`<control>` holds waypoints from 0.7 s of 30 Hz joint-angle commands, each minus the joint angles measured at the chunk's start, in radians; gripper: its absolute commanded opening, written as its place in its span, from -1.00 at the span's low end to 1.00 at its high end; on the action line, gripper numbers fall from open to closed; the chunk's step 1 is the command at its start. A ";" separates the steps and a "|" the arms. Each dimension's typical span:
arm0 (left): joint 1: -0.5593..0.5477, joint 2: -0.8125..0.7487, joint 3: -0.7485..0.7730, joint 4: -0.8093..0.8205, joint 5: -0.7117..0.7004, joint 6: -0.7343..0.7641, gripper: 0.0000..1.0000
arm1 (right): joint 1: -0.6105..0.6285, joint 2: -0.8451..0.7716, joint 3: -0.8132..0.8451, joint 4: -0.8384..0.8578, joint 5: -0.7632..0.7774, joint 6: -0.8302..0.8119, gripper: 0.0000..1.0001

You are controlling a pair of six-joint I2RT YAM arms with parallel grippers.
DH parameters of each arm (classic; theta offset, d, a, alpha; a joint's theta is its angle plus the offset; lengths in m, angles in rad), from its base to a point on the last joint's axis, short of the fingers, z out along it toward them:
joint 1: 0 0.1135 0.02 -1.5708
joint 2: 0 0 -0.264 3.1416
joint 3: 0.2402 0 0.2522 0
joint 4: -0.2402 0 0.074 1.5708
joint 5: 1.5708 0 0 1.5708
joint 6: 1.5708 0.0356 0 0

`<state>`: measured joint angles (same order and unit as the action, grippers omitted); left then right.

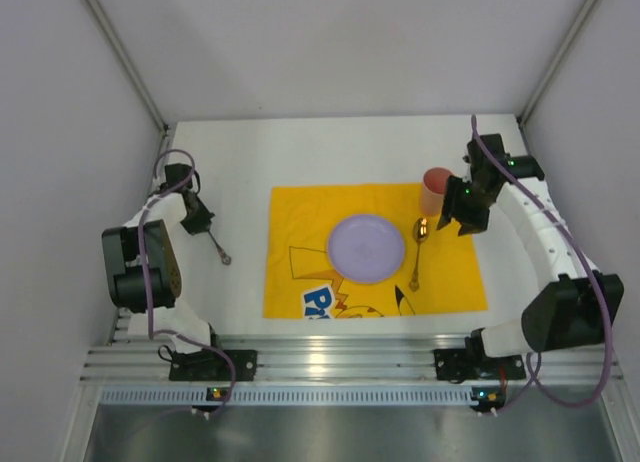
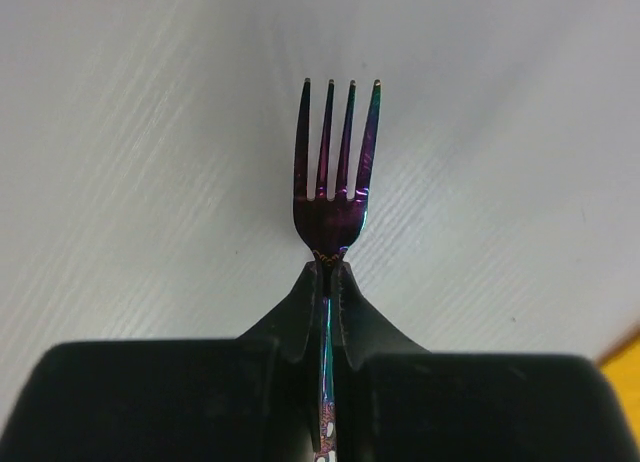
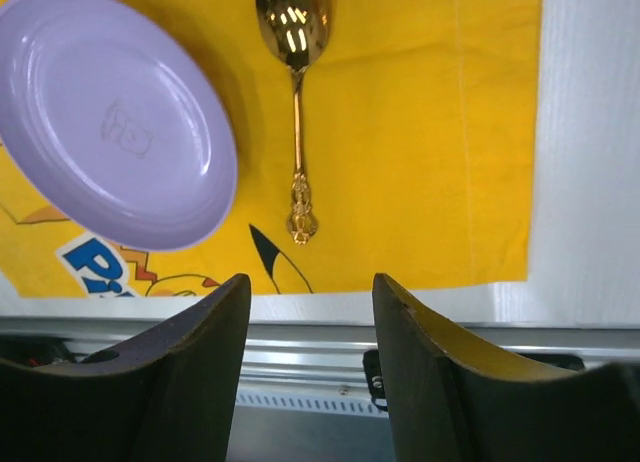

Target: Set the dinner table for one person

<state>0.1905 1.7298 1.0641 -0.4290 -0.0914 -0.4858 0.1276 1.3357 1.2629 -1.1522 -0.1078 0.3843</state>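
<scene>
The white dinner table (image 1: 240,152) holds a yellow cartoon mat (image 1: 455,272). On the mat lie a lilac plate (image 1: 366,248) and, to its right, a gold spoon (image 1: 418,248). A pink cup (image 1: 434,190) stands at the mat's far right corner. My left gripper (image 1: 203,226) is left of the mat, shut on the handle of an iridescent purple fork (image 1: 218,248). In the left wrist view the gripper (image 2: 330,272) holds the fork (image 2: 335,172) tines forward above the bare table (image 2: 120,182). My right gripper (image 1: 460,222) is open and empty beside the cup, above the mat's right edge (image 3: 430,132), with the spoon (image 3: 295,102) and plate (image 3: 110,122) ahead of the gripper (image 3: 310,282).
A ribbed aluminium rail (image 1: 330,362) runs along the near edge and also shows in the right wrist view (image 3: 300,347). White walls enclose the table on the left, right and far sides. Bare tabletop lies between the fork and the mat's left edge.
</scene>
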 commanded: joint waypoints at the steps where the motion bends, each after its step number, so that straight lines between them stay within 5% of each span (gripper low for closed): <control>1: 0.000 -0.148 -0.001 -0.034 0.025 0.021 -1.00 | -0.013 0.111 0.188 -0.127 0.105 -0.067 0.06; 5: -0.002 -0.240 0.019 -0.080 0.048 0.041 -1.00 | -0.008 0.143 0.274 -0.176 0.192 -0.068 0.08; 9: -0.037 -0.271 0.048 -0.120 0.073 0.052 -1.00 | -0.008 0.129 0.270 -0.169 0.116 -0.062 0.10; 21: -0.486 -0.262 0.046 -0.146 -0.024 -0.056 -1.00 | -0.009 -0.073 -0.022 -0.101 0.039 -0.002 0.15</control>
<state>-0.2489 1.4689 1.0988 -0.5709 -0.0944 -0.4988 0.1272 1.3346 1.2728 -1.2613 -0.0479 0.3630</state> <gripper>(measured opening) 0.026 0.573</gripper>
